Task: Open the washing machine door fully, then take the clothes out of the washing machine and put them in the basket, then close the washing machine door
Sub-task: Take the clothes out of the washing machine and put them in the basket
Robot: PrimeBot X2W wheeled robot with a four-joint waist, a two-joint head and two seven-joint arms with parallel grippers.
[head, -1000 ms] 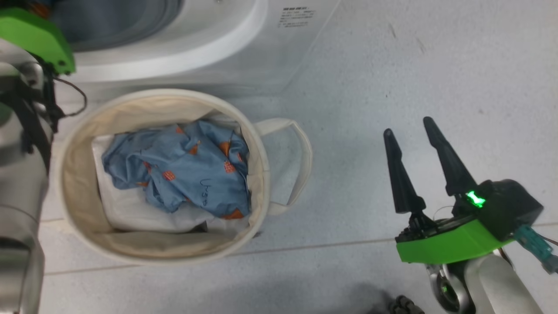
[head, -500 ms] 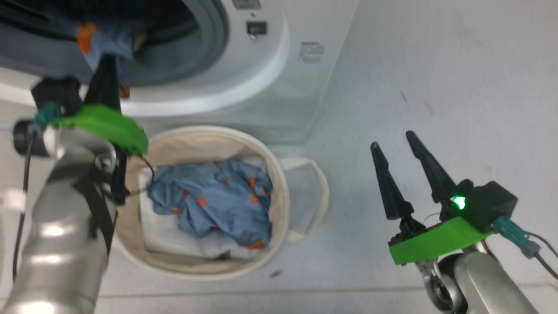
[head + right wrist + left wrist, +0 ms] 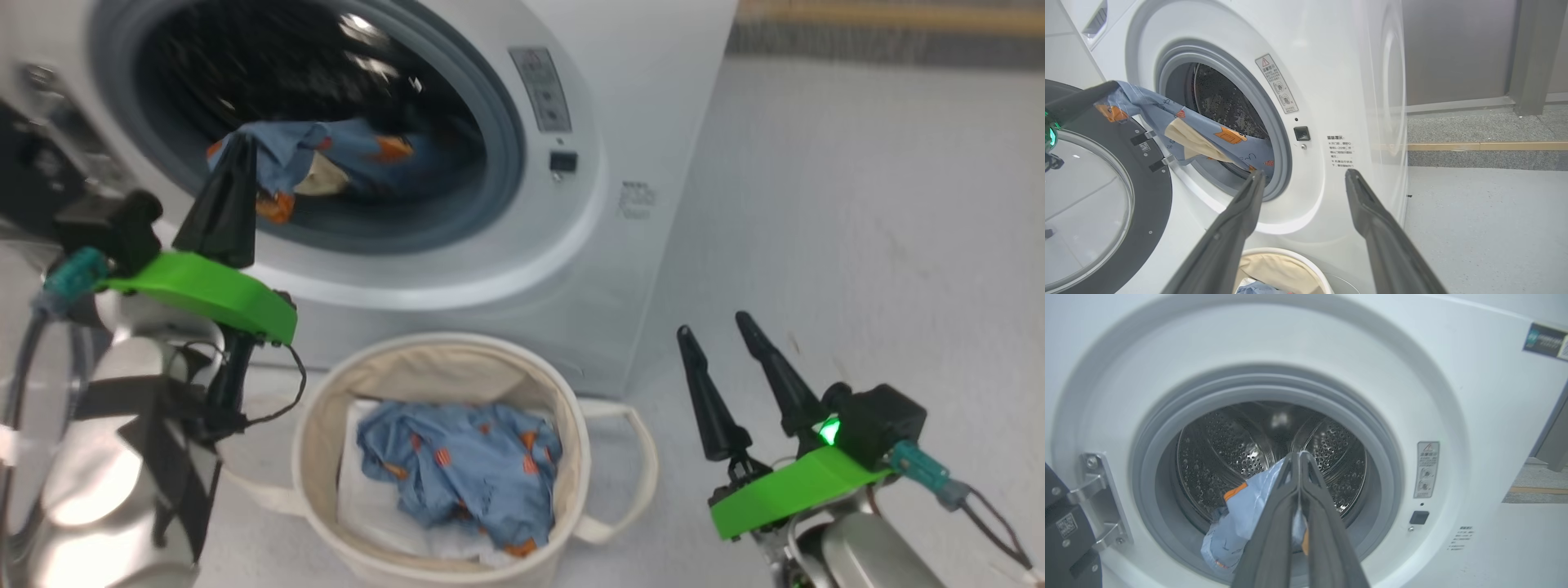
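Observation:
The washing machine (image 3: 629, 122) stands with its door (image 3: 1147, 212) swung wide to the left. A light-blue garment (image 3: 351, 155) with orange prints stretches out of the drum, and my left gripper (image 3: 234, 151) is shut on its end at the opening's lower left. In the left wrist view the fingertips (image 3: 1299, 455) are pressed together against that cloth (image 3: 1241, 514). The cream basket (image 3: 441, 359) sits on the floor under the opening and holds another printed garment (image 3: 465, 465). My right gripper (image 3: 712, 324) hovers open and empty to the basket's right.
A plain white sheet (image 3: 367, 506) lines the basket beneath the garment. Grey floor (image 3: 882, 204) spreads to the right of the machine. A grey wall and a wooden strip (image 3: 1486, 146) run behind. The door hinge (image 3: 1098, 490) is at the opening's left.
The head camera has tilted up from the basket to the drum. My left gripper has closed on a garment at the opening and drawn it outward. The right gripper has stayed open.

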